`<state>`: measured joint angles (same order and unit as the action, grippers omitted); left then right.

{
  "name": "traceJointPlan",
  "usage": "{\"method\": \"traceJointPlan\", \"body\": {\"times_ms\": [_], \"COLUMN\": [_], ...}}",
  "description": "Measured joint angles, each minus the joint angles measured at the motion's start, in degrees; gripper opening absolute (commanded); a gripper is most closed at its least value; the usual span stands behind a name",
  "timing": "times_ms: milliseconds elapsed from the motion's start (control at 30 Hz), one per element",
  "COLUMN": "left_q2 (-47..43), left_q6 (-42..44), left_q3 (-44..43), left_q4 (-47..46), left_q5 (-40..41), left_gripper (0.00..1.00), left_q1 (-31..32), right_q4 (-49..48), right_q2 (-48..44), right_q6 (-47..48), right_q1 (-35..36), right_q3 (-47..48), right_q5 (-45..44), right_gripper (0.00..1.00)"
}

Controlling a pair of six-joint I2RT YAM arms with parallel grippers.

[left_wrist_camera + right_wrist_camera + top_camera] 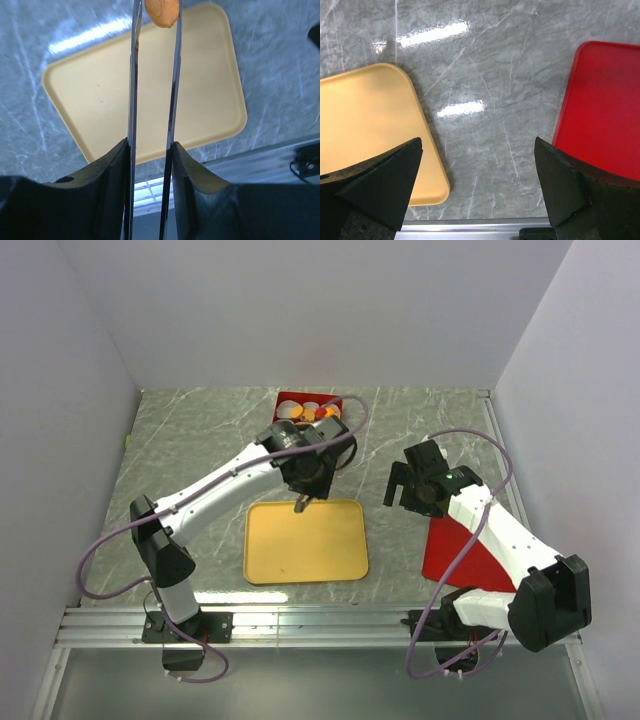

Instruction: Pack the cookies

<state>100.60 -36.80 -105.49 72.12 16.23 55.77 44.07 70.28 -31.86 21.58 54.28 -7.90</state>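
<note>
The left arm (235,478) is reaching across the grey marble-patterned worktop (190,450) towards the far rim of a yellow rectangular plastic tray with rounded corners (305,558). Its left jaws, two long thin metal blades in the left wrist view, are standing narrowly apart and pinching a small orange cookie (161,12) between their tips. The cookie is hanging over the far part of the yellow tray; it is not touching the tray surface. The tray is lying flat near the middle of the worktop, between the two arms.

At the far side of the worktop, a small red rectangular box (283,398) is sitting just beyond the left arm's wrist. White paper cups (311,407) are standing inside it, and a few more orange and tan cookies (326,414) are lying in its right half, too small to count.

The right arm (490,530) is bending over a flat red tray (450,558) lying to the right of the yellow one, well apart from it. Its right jaws, two black wedge-shaped blocks, are spread wide and gripping nothing, hovering over the bare worktop between the yellow tray and the red tray.
</note>
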Motion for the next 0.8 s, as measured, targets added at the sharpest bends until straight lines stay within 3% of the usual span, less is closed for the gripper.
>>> {"method": "traceJointPlan", "body": {"times_ms": [200, 500, 800], "left_q2": [0.9, 10.1, 17.0], "left_q6": [1.7, 5.7, 6.4], "left_q3": [-5.3, -13.7, -15.6], "left_q4": [0.5, -2.3, -4.9], "left_q5": [1.4, 0.2, -2.6], "left_gripper": [0.39, 0.38, 0.38], "left_q1": [-5.6, -11.7, -15.2], "right_q4": [-0.3, -0.4, -0.5], "right_q2": [1.5, 2.3, 3.3], "right_q6": [0.0, 0.3, 1.3], "right_q1": [0.0, 0.0, -0.7], "right_q3": [0.0, 0.1, 0.9], "right_q5": [0.9, 1.5, 1.6], "right_gripper": [1.0, 1.0, 1.0]}}
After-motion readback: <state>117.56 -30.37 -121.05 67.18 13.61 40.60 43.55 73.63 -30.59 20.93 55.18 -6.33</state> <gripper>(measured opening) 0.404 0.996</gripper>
